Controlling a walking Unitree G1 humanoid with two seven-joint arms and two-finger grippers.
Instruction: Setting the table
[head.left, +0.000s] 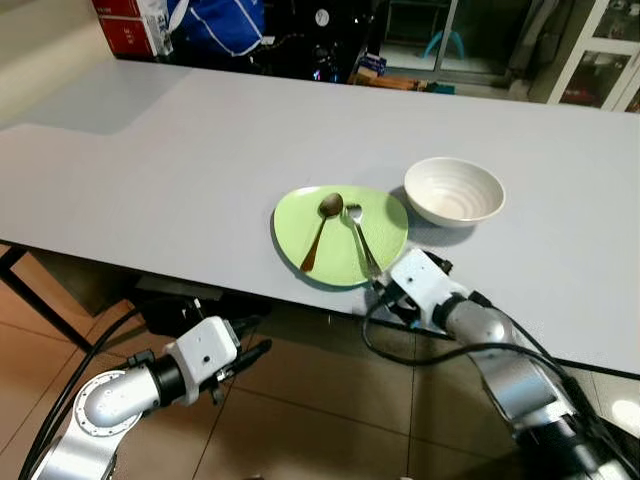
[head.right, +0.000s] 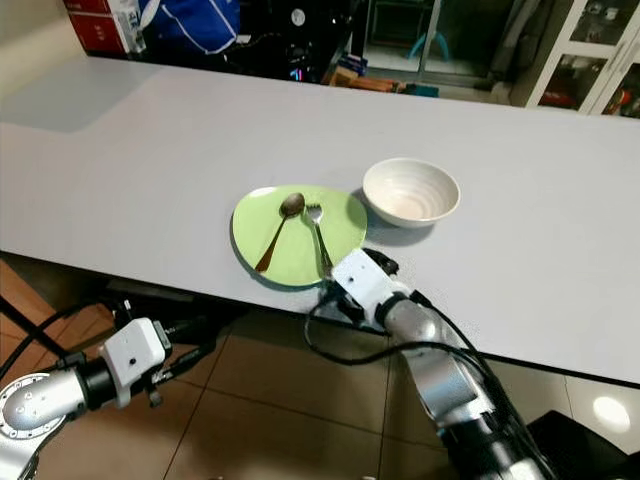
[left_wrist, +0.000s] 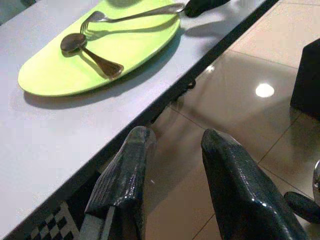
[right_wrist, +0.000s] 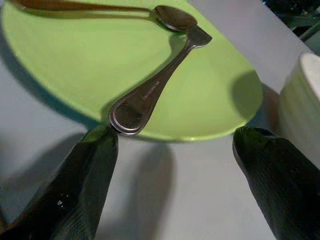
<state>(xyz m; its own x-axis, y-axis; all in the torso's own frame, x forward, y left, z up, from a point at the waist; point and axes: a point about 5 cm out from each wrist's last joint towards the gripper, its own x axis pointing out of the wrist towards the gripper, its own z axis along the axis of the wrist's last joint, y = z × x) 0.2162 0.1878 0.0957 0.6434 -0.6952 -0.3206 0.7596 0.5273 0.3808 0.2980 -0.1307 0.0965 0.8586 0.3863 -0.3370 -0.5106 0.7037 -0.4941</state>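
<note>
Fork (right_wrist: 150, 95) on plate (right_wrist: 75, 65); right hand (right_wrist: 175, 180) spread at handle.

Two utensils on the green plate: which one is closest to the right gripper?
The silver fork. Its handle end overhangs the green plate's near rim just ahead of the open right gripper. The brown spoon lies further left on the plate.

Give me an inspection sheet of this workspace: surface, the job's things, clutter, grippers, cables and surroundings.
Surface: grey table, mostly bare.
Job's things: green plate near the front edge holding a brown spoon and a silver fork; white bowl beside it.
Clutter: nothing seen.
Grippers: right gripper open at the fork's handle end; left gripper open, below the table edge.
Cables: black cable along the right arm.
Surroundings: tiled floor, red boxes.
</note>
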